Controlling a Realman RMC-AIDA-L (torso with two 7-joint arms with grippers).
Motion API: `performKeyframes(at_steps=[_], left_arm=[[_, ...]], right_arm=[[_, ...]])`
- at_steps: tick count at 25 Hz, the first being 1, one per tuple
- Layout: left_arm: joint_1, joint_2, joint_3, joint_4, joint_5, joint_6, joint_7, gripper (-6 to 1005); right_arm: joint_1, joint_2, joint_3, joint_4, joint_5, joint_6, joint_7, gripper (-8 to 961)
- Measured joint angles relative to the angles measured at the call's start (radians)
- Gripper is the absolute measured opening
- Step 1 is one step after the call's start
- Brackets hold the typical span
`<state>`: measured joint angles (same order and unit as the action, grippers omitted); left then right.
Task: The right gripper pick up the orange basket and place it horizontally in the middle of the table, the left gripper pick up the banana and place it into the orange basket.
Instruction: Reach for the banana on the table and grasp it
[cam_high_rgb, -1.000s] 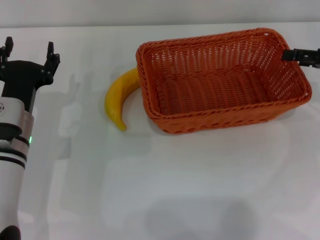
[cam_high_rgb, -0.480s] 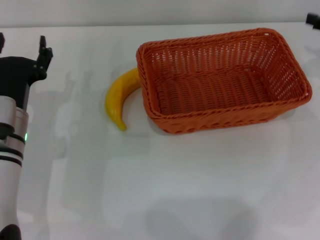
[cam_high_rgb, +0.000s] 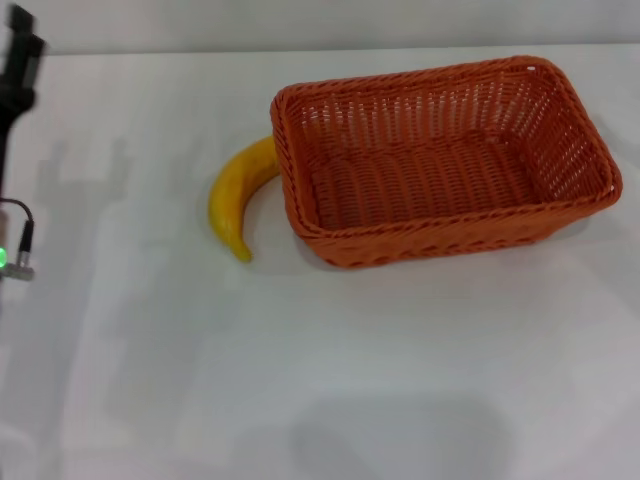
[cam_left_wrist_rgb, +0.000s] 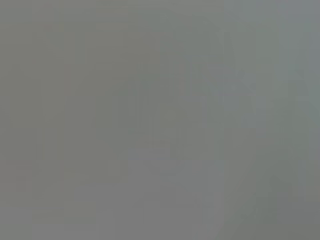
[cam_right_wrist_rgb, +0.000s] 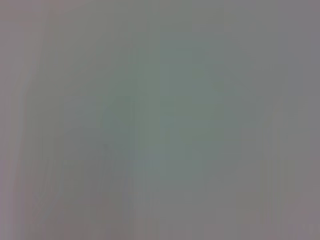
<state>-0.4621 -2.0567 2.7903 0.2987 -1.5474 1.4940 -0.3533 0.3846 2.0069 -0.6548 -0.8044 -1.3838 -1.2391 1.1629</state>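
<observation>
The orange basket sits on the white worktop in the upper middle to upper right of the head view, lying lengthwise across the frame with its open top facing up. Its long axis is slightly tilted, the right end a little higher in the frame than the left. The woven inside is empty.

The banana lies flat on the worktop just to the left of the basket. Its upper end runs up against the basket's left wall near the rim, and whether the two actually touch cannot be told. From there it curves down and to the left, its lower tip pointing toward the bottom of the frame, clear of the basket.

The left hand shows only as a dark, blurred shape at the upper left edge of the head view, well apart from the banana and holding nothing visible. Whether its fingers are spread or closed cannot be told. Below it, at the left edge, a small green light glows on the arm beside a thin cable.

The right hand does not appear in the head view. Both wrist views show only a featureless grey field.
</observation>
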Motion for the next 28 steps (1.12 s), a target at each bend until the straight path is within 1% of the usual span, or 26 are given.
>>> performKeyframes(at_steps=[1, 3, 5, 7, 9, 11, 13, 16, 18, 19, 21, 22, 23, 25, 28], left_arm=[[-0.001, 0.006, -0.001, -0.045, 0.030, 0.034, -0.157, 848], [-0.021, 0.002, 0.003, -0.184, 0.084, 0.106, -0.476, 848], [-0.050, -0.009, 0.019, -0.314, 0.117, 0.171, -0.719, 847], [-0.083, -0.012, 0.043, -0.413, 0.152, 0.239, -0.902, 847], [-0.113, -0.002, 0.054, -0.469, 0.204, 0.291, -1.018, 847], [-0.157, 0.026, 0.055, -0.519, 0.307, 0.343, -1.127, 847], [-0.194, 0.055, 0.055, -0.540, 0.406, 0.379, -1.172, 847], [-0.266, 0.110, 0.055, -0.553, 0.607, 0.427, -1.180, 847], [-0.324, 0.139, 0.055, -0.575, 0.745, 0.449, -1.180, 847], [-0.349, 0.147, 0.055, -0.588, 0.793, 0.457, -1.180, 847], [-0.416, 0.157, 0.056, -0.637, 0.938, 0.484, -1.182, 847], [-0.434, 0.158, 0.056, -0.654, 0.977, 0.491, -1.184, 847], [-0.467, 0.158, 0.057, -0.688, 1.049, 0.501, -1.187, 847], [-0.527, 0.157, 0.057, -0.749, 1.176, 0.508, -1.192, 847], [-0.609, 0.150, 0.057, -0.839, 1.353, 0.480, -1.207, 847]], right_arm=[[0.000, -0.001, 0.002, 0.015, 0.000, 0.000, -0.008, 843], [0.003, -0.002, 0.006, 0.051, 0.007, 0.001, -0.030, 843], [0.006, -0.002, 0.007, 0.081, 0.016, 0.005, -0.055, 843], [0.008, -0.003, 0.008, 0.106, 0.021, 0.010, -0.074, 843], [0.009, -0.003, 0.008, 0.119, 0.023, 0.011, -0.085, 843], [0.006, -0.004, 0.008, 0.128, 0.024, 0.012, -0.093, 843], [0.004, -0.004, 0.008, 0.137, 0.025, 0.018, -0.104, 843], [0.007, -0.004, 0.010, 0.162, 0.026, 0.029, -0.127, 843], [0.008, -0.004, 0.012, 0.172, 0.026, 0.038, -0.134, 843], [0.009, -0.004, 0.013, 0.172, 0.026, 0.042, -0.135, 843], [0.009, -0.004, 0.013, 0.173, 0.026, 0.048, -0.137, 842], [0.010, -0.004, 0.013, 0.173, 0.027, 0.055, -0.140, 842], [0.012, -0.004, 0.014, 0.174, 0.027, 0.070, -0.146, 842], [0.014, -0.004, 0.015, 0.179, 0.027, 0.079, -0.149, 842], [0.022, -0.004, 0.017, 0.195, 0.027, 0.098, -0.160, 842]])
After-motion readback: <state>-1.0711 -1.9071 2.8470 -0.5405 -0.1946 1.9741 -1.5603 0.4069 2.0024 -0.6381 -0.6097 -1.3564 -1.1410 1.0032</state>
